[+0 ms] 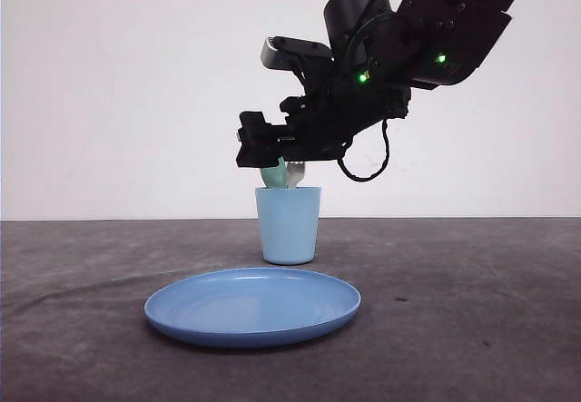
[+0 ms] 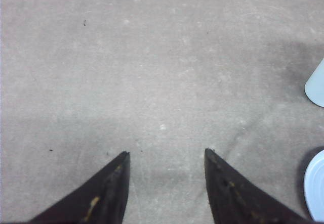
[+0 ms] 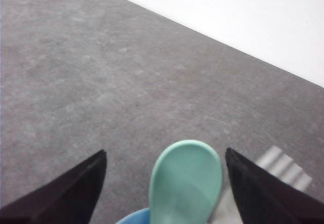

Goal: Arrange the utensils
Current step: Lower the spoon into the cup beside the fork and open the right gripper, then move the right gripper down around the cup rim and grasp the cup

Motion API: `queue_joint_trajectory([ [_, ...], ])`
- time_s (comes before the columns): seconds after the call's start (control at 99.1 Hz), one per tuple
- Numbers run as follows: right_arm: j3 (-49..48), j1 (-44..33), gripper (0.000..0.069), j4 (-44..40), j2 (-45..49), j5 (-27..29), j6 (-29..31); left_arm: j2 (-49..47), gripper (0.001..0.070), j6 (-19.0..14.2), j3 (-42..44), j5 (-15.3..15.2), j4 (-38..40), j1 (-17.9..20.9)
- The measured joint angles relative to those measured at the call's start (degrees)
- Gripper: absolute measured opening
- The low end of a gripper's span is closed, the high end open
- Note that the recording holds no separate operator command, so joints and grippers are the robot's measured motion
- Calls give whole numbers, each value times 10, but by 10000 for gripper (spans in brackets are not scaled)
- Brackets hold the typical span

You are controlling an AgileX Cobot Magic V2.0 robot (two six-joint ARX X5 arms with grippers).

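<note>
The mint-green spoon (image 1: 272, 176) and the white fork (image 1: 296, 175) stand upright in the light blue cup (image 1: 289, 225), their heads poking above its rim. My right gripper (image 1: 269, 153) hovers just above the cup. In the right wrist view the right gripper (image 3: 165, 152) is open. The spoon bowl (image 3: 186, 181) sits between the fingers with a gap on each side, and the fork tines (image 3: 281, 166) show beside it. My left gripper (image 2: 167, 152) is open over bare table, holding nothing.
A round blue plate (image 1: 252, 307) lies in front of the cup on the grey table (image 1: 472, 311). In the left wrist view the cup (image 2: 316, 85) and the plate rim (image 2: 316, 183) are off to one side.
</note>
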Motion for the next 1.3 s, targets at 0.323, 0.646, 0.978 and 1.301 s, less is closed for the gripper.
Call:
queue_joint_trajectory([
  [0.323,2,1,491,-118,-126,0,7,0,276,0,0,0,0,0],
  [0.646,3,-18,491,-340,-260,3,45,0,276,0,0,0,0,0],
  [0.978,1,-41,681,-556,-313,5,55,0,276,0,0,0,0,0],
  [1.301,-128,-41,680,-438,-310,4,63,0,276,0,0,0,0,0],
])
